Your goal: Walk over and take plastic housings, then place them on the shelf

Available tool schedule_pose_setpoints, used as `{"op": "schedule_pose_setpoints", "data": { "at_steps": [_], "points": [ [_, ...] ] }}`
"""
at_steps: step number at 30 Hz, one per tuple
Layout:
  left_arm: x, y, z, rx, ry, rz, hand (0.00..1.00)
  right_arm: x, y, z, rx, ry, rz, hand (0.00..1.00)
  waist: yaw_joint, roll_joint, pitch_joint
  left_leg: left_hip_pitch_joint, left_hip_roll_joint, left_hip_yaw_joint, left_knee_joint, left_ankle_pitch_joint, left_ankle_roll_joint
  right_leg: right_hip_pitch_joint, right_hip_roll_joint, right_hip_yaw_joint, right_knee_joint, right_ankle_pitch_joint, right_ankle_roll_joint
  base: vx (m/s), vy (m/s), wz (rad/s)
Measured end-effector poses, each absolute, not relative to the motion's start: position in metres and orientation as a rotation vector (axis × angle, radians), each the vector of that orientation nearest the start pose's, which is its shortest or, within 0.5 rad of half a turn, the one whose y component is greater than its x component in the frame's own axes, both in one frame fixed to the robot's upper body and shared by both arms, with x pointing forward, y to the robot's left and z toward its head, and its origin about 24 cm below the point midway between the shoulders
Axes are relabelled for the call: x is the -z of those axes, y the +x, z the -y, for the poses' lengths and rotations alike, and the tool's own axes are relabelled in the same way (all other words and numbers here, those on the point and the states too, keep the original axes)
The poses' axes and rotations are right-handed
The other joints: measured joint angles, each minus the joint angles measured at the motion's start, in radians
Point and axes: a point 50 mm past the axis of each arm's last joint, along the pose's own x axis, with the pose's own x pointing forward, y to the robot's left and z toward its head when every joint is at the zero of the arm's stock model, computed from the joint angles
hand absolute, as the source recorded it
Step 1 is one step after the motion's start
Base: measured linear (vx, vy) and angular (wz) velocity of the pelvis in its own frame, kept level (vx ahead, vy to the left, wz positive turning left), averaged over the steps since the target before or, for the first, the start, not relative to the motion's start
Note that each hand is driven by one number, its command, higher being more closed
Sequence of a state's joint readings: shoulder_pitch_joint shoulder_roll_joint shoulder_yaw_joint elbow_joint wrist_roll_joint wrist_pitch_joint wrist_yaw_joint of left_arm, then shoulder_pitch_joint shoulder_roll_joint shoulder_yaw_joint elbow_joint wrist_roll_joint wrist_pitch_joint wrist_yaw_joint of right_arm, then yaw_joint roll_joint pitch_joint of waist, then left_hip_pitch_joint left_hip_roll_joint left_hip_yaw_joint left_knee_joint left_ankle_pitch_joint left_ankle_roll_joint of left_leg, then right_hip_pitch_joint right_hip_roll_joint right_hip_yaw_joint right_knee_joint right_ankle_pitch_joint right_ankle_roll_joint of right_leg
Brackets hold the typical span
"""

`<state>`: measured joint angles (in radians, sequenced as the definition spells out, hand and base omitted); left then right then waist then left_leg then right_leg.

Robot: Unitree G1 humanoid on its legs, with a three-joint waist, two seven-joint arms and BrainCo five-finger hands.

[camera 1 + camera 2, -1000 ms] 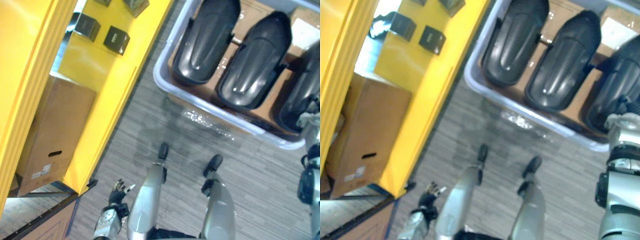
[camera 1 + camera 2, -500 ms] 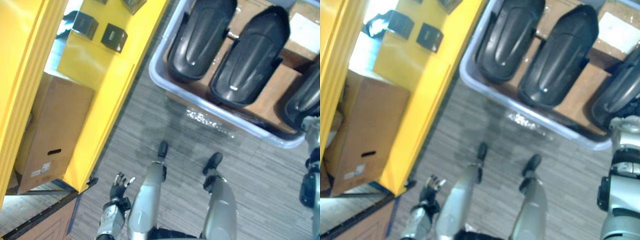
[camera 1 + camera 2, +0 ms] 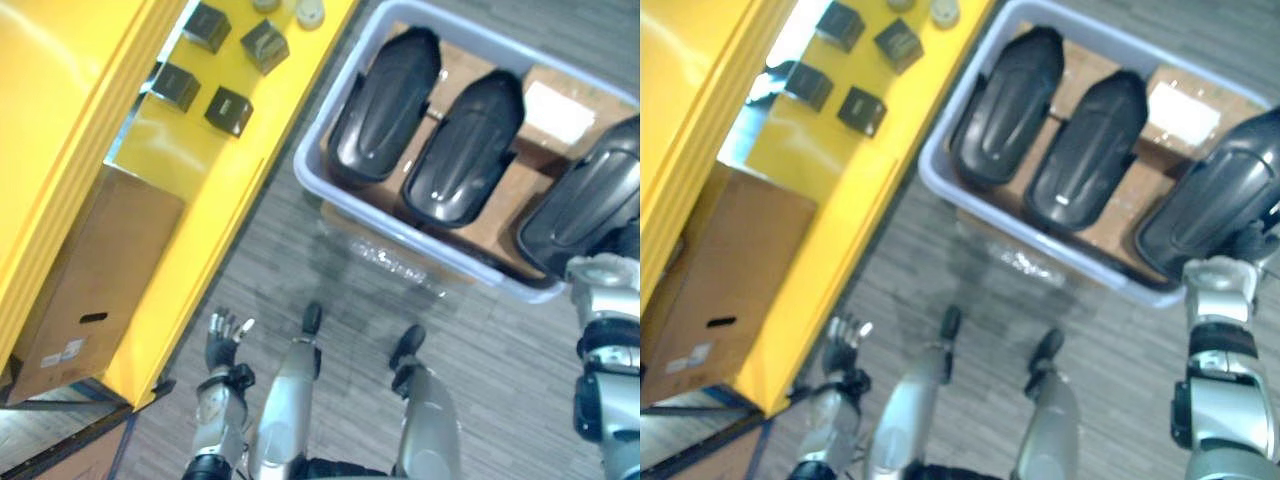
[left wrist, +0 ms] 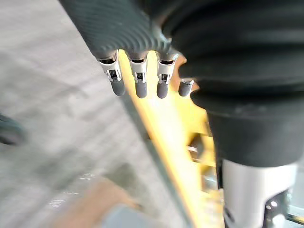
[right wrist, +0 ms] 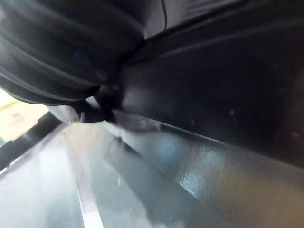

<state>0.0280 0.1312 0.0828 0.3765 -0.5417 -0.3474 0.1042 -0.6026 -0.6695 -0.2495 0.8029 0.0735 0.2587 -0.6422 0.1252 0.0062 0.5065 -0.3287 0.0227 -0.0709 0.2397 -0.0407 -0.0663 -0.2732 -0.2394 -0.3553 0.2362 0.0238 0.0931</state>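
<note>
Three black plastic housings lie side by side in a pale tub [image 3: 336,95] on the floor: one at its left end [image 3: 385,105], one in the middle [image 3: 465,150], one at its right end [image 3: 580,210]. The eye views show the right arm reaching to that right-end housing. The right wrist view adds the right hand [image 5: 57,52] pressed close to a dark glossy surface, and its fingers grip the housing. The left hand [image 3: 222,345] hangs low beside the yellow shelf [image 3: 230,190]. Its own view shows the fingers [image 4: 137,83] straight and empty.
</note>
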Motion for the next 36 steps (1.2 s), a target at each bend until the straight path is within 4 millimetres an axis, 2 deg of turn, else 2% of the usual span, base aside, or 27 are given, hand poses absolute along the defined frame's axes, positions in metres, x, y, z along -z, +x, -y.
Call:
{"op": "schedule_pose_setpoints", "data": {
  "at_steps": [3, 4, 5, 7, 9, 10, 13, 15, 16, 18, 20, 21, 24, 26, 29, 32, 36],
  "points": [
    [-0.004, 0.224, -0.237, -0.382, -0.347, 0.028, 0.00, -0.112, 0.284, 0.395, 1.188, -0.391, -0.222, 1.00, -0.007, -0.025, -0.029, 0.075, 0.001, 0.007, -0.060, 0.012, -0.003, 0.072, 0.011, -0.003, -0.062, 0.020, 0.008, 0.13, 0.001, -0.04],
    [-0.008, 0.222, -0.239, -0.367, -0.330, 0.026, 0.00, -0.102, 0.275, 0.397, 1.223, -0.397, -0.244, 1.00, -0.014, -0.038, -0.083, 0.092, 0.002, 0.011, -0.086, 0.015, -0.005, 0.095, 0.016, -0.008, -0.101, 0.030, 0.012, 0.17, 0.008, -0.01],
    [-0.010, 0.222, -0.239, -0.358, -0.324, 0.024, 0.00, -0.099, 0.272, 0.397, 1.243, -0.395, -0.246, 1.00, -0.025, -0.043, -0.109, 0.112, 0.000, 0.012, -0.102, 0.016, -0.006, 0.118, 0.018, -0.014, -0.124, 0.035, 0.017, 0.19, 0.009, 0.02],
    [-0.019, 0.225, -0.235, -0.318, -0.306, 0.028, 0.00, -0.100, 0.265, 0.397, 1.279, -0.395, -0.213, 1.00, -0.034, -0.048, -0.153, 0.159, -0.003, 0.019, -0.132, 0.016, -0.006, 0.167, 0.018, -0.023, -0.163, 0.041, 0.024, 0.18, 0.008, -0.01],
    [-0.033, 0.230, -0.230, -0.266, -0.254, 0.058, 0.00, -0.110, 0.261, 0.394, 1.286, -0.443, -0.142, 1.00, -0.041, -0.049, -0.201, 0.193, -0.005, 0.028, -0.148, 0.016, -0.006, 0.204, 0.018, -0.024, -0.189, 0.043, 0.027, 0.19, 0.001, -0.06],
    [-0.046, 0.234, -0.226, -0.220, -0.180, 0.089, 0.00, -0.123, 0.264, 0.386, 1.269, -0.487, -0.058, 1.00, -0.053, -0.049, -0.233, 0.225, -0.005, 0.032, -0.165, 0.016, -0.006, 0.233, 0.021, -0.025, -0.208, 0.045, 0.028, 0.11, -0.012, -0.04],
    [-0.064, 0.245, -0.223, -0.161, -0.073, 0.105, 0.00, -0.152, 0.269, 0.369, 1.215, -0.559, 0.120, 1.00, -0.062, -0.044, -0.280, 0.295, 0.000, 0.059, -0.201, 0.016, -0.006, 0.287, 0.027, -0.023, -0.233, 0.045, 0.029, 0.10, -0.022, -0.17],
    [-0.082, 0.262, -0.225, -0.133, -0.015, 0.122, 0.00, -0.171, 0.275, 0.352, 1.135, -0.620, 0.258, 1.00, -0.073, -0.044, -0.321, 0.331, 0.005, 0.069, -0.228, 0.016, -0.006, 0.314, 0.033, -0.020, -0.249, 0.046, 0.031, 0.04, -0.018, -0.10],
    [-0.084, 0.264, -0.225, -0.130, -0.010, 0.124, 0.00, -0.173, 0.275, 0.350, 1.124, -0.627, 0.271, 1.00, -0.073, -0.046, -0.327, 0.331, 0.005, 0.072, -0.230, 0.016, -0.006, 0.313, 0.033, -0.018, -0.251, 0.046, 0.031, 0.02, -0.009, -0.13],
    [-0.099, 0.284, -0.228, -0.103, 0.037, 0.137, 0.00, -0.180, 0.284, 0.334, 1.030, -0.665, 0.353, 1.00, -0.078, -0.055, -0.359, 0.333, 0.005, 0.084, -0.232, 0.016, -0.006, 0.314, 0.037, -0.004, -0.270, 0.060, 0.031, -0.01, 0.005, -0.15],
    [-0.111, 0.300, -0.228, -0.082, 0.073, 0.140, 0.00, -0.185, 0.292, 0.320, 0.950, -0.682, 0.411, 1.00, -0.082, -0.058, -0.362, 0.349, 0.005, 0.092, -0.233, 0.016, -0.006, 0.331, 0.038, 0.001, -0.284, 0.071, 0.030, -0.07, 0.009, -0.18],
    [-0.123, 0.315, -0.223, -0.047, 0.096, 0.148, 0.00, -0.188, 0.301, 0.301, 0.865, -0.678, 0.476, 1.00, -0.086, -0.060, -0.367, 0.371, 0.004, 0.105, -0.235, 0.016, -0.006, 0.346, 0.037, 0.008, -0.285, 0.073, 0.029, -0.08, 0.011, -0.17],
    [-0.137, 0.330, -0.208, 0.002, 0.104, 0.168, 0.00, -0.194, 0.308, 0.275, 0.776, -0.649, 0.572, 1.00, -0.088, -0.060, -0.382, 0.376, 0.007, 0.109, -0.240, 0.016, -0.006, 0.347, 0.040, 0.010, -0.288, 0.079, 0.025, -0.08, 0.002, -0.08],
    [-0.141, 0.335, -0.201, 0.031, 0.082, 0.165, 0.00, -0.200, 0.313, 0.257, 0.718, -0.616, 0.636, 1.00, -0.089, -0.060, -0.386, 0.379, 0.010, 0.114, -0.241, 0.017, -0.006, 0.348, 0.046, 0.016, -0.296, 0.088, 0.021, -0.08, -0.013, -0.09],
    [-0.135, 0.338, -0.189, 0.077, 0.042, 0.116, 0.00, -0.204, 0.320, 0.232, 0.639, -0.594, 0.704, 1.00, -0.093, -0.061, -0.398, 0.381, 0.014, 0.112, -0.255, 0.030, -0.009, 0.351, 0.052, 0.014, -0.310, 0.098, 0.017, -0.06, -0.022, 0.00],
    [-0.122, 0.339, -0.182, 0.112, -0.015, 0.025, 0.00, -0.198, 0.323, 0.215, 0.585, -0.602, 0.708, 1.00, -0.093, -0.061, -0.405, 0.398, 0.014, 0.108, -0.272, 0.039, -0.011, 0.367, 0.054, 0.008, -0.314, 0.100, 0.018, -0.03, -0.015, 0.05],
    [-0.104, 0.340, -0.180, 0.112, -0.093, -0.087, 0.00, -0.197, 0.325, 0.204, 0.559, -0.604, 0.726, 1.00, -0.091, -0.061, -0.411, 0.397, 0.011, 0.105, -0.272, 0.041, -0.010, 0.368, 0.052, 0.006, -0.314, 0.101, 0.019, -0.02, 0.004, 0.01]
  ]
}}
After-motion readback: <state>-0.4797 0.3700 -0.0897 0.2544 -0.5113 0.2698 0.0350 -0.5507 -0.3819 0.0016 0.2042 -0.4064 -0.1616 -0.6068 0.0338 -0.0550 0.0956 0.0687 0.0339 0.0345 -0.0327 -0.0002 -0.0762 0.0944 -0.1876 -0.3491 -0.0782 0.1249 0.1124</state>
